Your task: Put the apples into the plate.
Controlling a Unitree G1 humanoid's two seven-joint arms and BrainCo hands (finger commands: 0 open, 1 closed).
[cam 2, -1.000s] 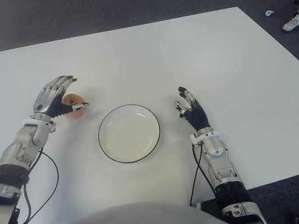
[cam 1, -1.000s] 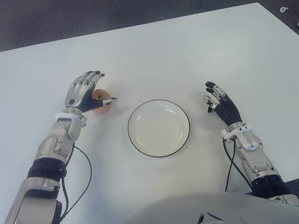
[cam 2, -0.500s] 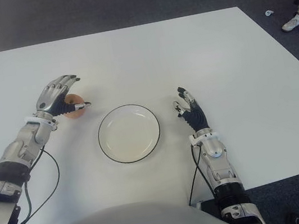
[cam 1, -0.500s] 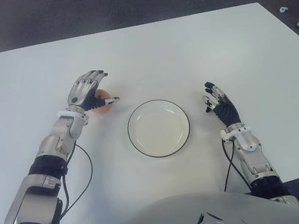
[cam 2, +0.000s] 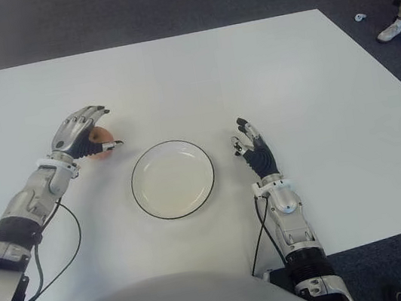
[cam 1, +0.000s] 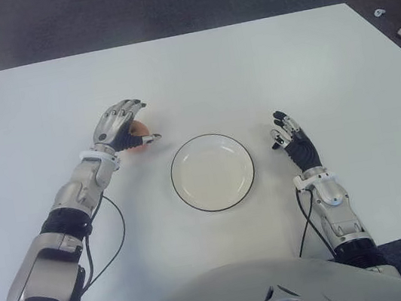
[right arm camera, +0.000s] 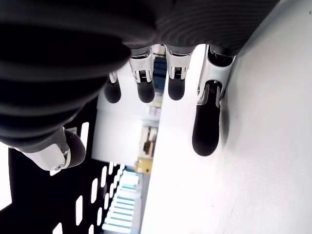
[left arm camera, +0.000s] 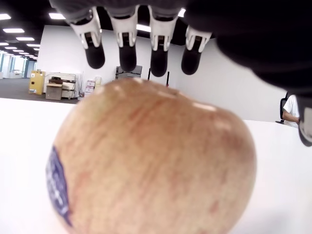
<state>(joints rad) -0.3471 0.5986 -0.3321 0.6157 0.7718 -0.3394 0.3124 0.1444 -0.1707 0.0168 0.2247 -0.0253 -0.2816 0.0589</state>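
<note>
left hand (cam 1: 121, 123) arched over the apple (cam 1: 136, 139), fingers above it, not closed.
round, smooth, red-yellow apple on white counter (cam 1: 196, 75), left of round dark-rimmed plate (cam 1: 212, 172); right hand (cam 1: 291, 141) open, right of plate.

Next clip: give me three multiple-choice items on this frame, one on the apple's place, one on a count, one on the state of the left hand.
1. Where is the apple?
A. On the table, left of the plate
B. In the plate
C. Beside the right hand

2. How many apples show?
A. Three
B. Two
C. One

3. What is the left hand doing?
A. Arched over the apple, fingers not closed on it
B. Lying flat, far from the apple
C. Holding the plate

Key: 1 A, the plate is bare; 2 C, only one shows on the table; 3 A, the left wrist view shows fingertips hanging above the fruit. The right hand shows right of the plate.
</note>
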